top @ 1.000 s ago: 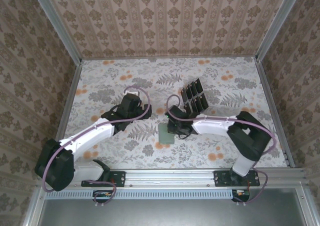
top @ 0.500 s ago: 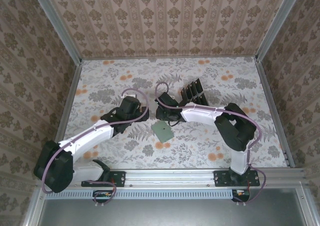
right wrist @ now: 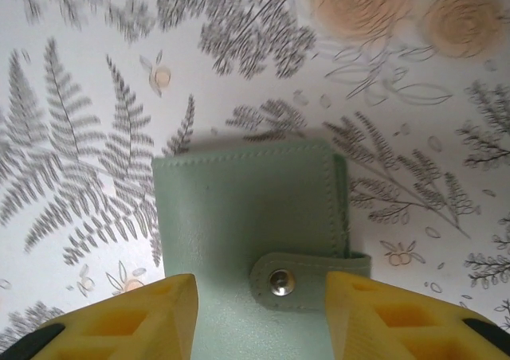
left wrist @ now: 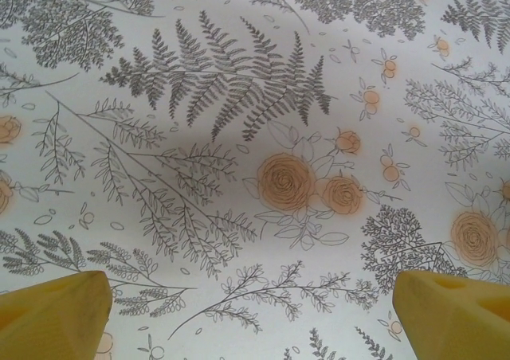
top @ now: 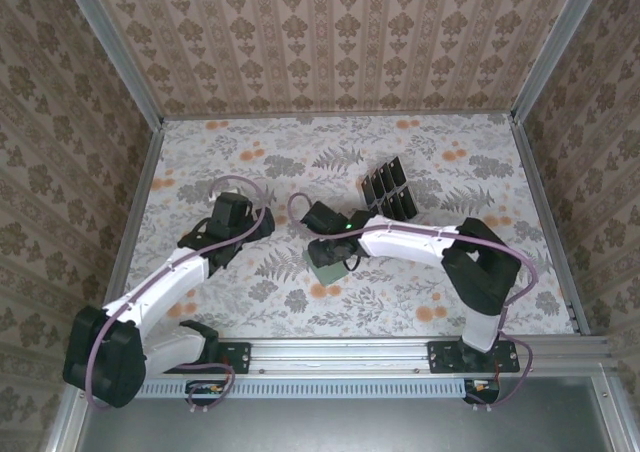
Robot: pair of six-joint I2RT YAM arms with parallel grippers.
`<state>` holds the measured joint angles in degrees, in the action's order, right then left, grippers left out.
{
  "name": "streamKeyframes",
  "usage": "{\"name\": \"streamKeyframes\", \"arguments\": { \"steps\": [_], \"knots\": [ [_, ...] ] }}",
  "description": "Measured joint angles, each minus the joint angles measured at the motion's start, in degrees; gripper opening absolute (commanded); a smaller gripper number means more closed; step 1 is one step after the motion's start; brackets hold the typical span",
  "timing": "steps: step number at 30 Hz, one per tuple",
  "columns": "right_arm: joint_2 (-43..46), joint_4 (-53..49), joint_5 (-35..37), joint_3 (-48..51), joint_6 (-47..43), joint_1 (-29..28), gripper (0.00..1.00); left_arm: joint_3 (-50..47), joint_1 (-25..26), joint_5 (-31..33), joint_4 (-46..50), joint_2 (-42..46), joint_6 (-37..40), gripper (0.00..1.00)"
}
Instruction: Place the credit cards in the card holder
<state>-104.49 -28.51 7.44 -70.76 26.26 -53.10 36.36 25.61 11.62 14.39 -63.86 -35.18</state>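
The card holder [right wrist: 239,217] is a closed grey-green wallet with a snap strap [right wrist: 280,281], lying flat on the floral table. My right gripper [right wrist: 261,320] hovers over it, open, one yellow finger [right wrist: 135,320] on each side of its near end. From above, the card holder [top: 322,271] lies just below the right gripper [top: 330,252]. The credit cards [top: 388,191], glossy and black, stand in a cluster behind and right of it. My left gripper [left wrist: 251,320] is open over bare tablecloth, seen from above left of centre [top: 232,212].
The floral tablecloth [top: 250,162] covers the table, with patterned walls on three sides and metal posts at the corners. Both arm bases sit on the rail [top: 340,352] at the near edge.
The left arm has drawn back to the left. The right gripper swung left and then back over the card holder, which has turned and shifted slightly left.
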Motion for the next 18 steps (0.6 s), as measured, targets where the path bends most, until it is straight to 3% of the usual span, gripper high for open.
{"name": "streamKeyframes", "arguments": {
  "steps": [13,18],
  "knots": [
    [-4.5,-4.5,9.0,-2.7,-4.0,-2.6,0.42,-0.5,-1.3,-2.7,0.2,0.2,-1.2,1.0],
    [-5.4,-4.5,11.1,-2.8,-4.7,-2.6,0.36,-0.5,-1.3,-3.2,0.2,0.1,-1.3,1.0]
  ]
}}
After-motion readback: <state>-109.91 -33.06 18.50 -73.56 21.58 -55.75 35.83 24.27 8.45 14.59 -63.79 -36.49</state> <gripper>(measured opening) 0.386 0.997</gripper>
